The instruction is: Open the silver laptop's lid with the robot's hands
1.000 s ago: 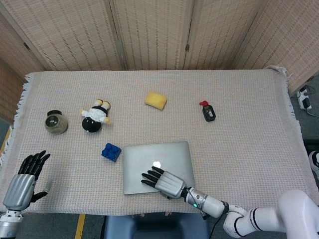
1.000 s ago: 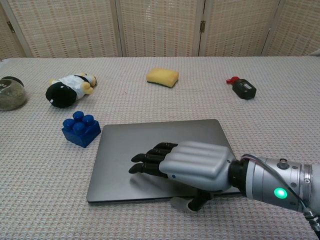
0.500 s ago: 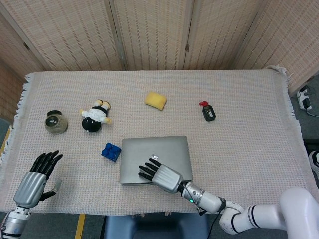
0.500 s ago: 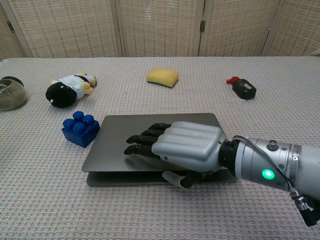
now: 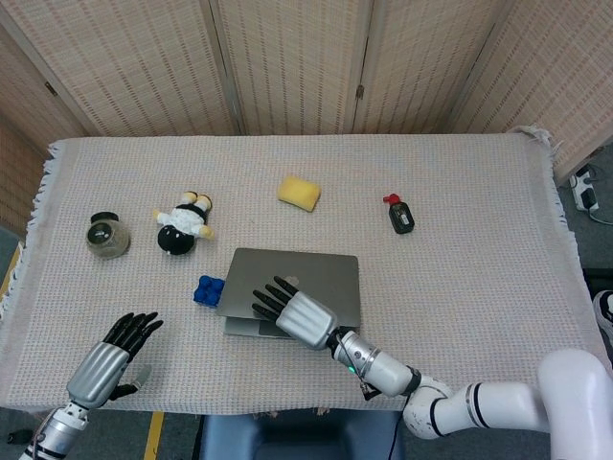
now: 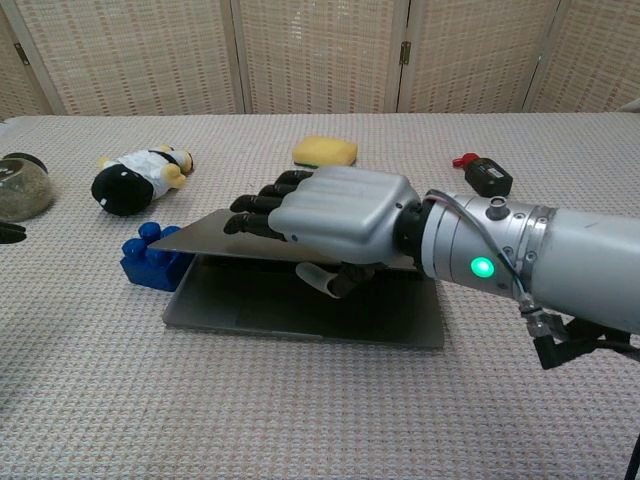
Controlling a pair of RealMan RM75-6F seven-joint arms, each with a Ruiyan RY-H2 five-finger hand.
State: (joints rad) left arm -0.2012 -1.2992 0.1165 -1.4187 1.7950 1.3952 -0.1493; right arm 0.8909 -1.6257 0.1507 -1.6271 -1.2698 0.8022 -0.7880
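Note:
The silver laptop lies near the table's front edge with its lid lifted at a shallow angle off the base. My right hand grips the lid's front edge: fingers lie flat on top, the thumb hooks underneath. My left hand hovers over the front left corner of the table, fingers spread, holding nothing, well left of the laptop.
A blue brick sits against the laptop's left side, partly under the raised lid. Farther back lie a plush penguin, a round jar, a yellow sponge and a small black bottle with a red cap.
The lid has risen from shut to a shallow open angle, carried up by my right hand. My left hand has moved rightward along the front edge.

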